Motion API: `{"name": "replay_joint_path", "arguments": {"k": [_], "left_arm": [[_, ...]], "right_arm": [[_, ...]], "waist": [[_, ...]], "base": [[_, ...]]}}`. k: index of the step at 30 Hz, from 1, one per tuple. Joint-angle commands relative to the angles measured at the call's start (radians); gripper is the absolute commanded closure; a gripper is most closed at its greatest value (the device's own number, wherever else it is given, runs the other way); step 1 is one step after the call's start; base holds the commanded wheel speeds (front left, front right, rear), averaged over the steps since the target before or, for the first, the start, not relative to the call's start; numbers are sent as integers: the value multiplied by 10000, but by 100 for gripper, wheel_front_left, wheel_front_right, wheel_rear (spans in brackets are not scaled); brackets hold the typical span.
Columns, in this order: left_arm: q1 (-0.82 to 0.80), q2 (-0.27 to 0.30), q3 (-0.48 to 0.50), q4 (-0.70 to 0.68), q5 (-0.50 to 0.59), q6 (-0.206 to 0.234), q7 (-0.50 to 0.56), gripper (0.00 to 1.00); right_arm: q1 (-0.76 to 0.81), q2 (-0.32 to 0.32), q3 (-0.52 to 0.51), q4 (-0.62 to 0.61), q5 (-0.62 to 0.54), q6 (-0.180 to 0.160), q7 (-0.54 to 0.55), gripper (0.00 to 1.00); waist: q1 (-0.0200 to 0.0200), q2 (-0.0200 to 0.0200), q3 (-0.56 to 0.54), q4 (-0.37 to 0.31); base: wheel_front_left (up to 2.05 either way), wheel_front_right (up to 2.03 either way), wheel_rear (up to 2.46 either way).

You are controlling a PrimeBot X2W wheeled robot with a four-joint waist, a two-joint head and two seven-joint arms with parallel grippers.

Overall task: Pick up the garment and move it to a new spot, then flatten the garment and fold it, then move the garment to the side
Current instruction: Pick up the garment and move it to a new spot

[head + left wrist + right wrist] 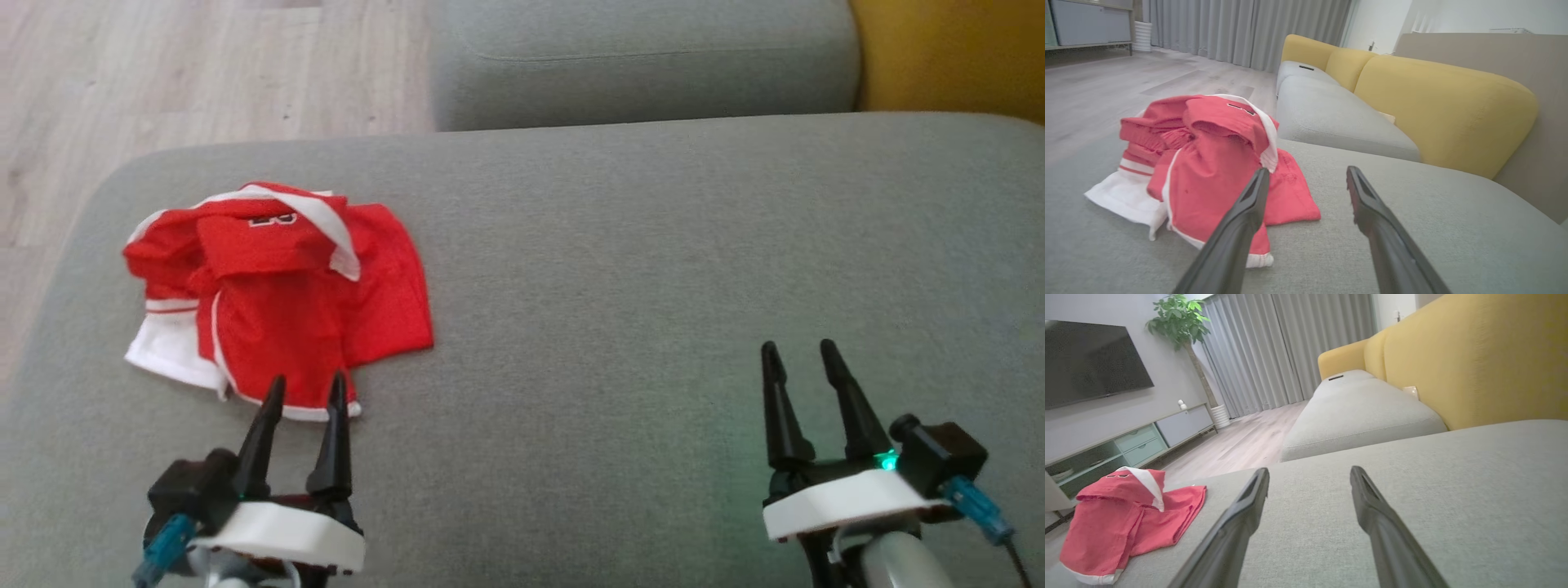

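Observation:
A red garment [282, 290] with white trim lies crumpled on the grey sofa seat [620, 269], toward its left end. My left gripper [304, 390] stands open just in front of the garment's near hem, its fingertips overlapping the white edge in the head view, nothing between them. The left wrist view has the garment [1208, 171] ahead and left of the open left gripper [1306, 175]. My right gripper [800, 353] is open over bare cushion far to the right. In the right wrist view the garment [1122, 522] lies at the lower left, well away from the right gripper [1310, 475].
A second grey seat cushion [645, 61] adjoins at the back, with yellow backrests [1445, 106] along the right. Wooden floor [163, 82] lies beyond the seat's left edge. A TV [1090, 361], cabinet [1126, 443], plant [1180, 318] and curtains [1274, 351] stand across the room.

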Motion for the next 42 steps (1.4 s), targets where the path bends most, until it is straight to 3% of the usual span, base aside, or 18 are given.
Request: {"name": "replay_joint_path", "arguments": {"k": [1, 22, 32, 42], "left_arm": [[-406, -25, 402, -255, -24, 59, -124, 0], [-162, -26, 1462, -138, 303, -59, -124, 0], [-138, -26, 1873, -168, 388, -165, -124, 0], [-585, -24, 2171, -82, 794, -381, -124, 0]], "right_arm": [[-237, -70, 307, -282, 61, -9, -109, 0], [-106, -70, 1382, -41, 571, -9, -109, 0], [-132, -70, 1730, 70, 737, -9, -109, 0], [-308, -70, 1728, 52, 653, -9, -109, 0]], "waist": [[0, 0, -13, 122], [0, 0, -403, 2691], [0, 0, -428, 2950], [0, 0, 6, 2607]], "base": [[0, 0, 0], [0, 0, 0], [0, 0, 0], [0, 0, 0]]}}
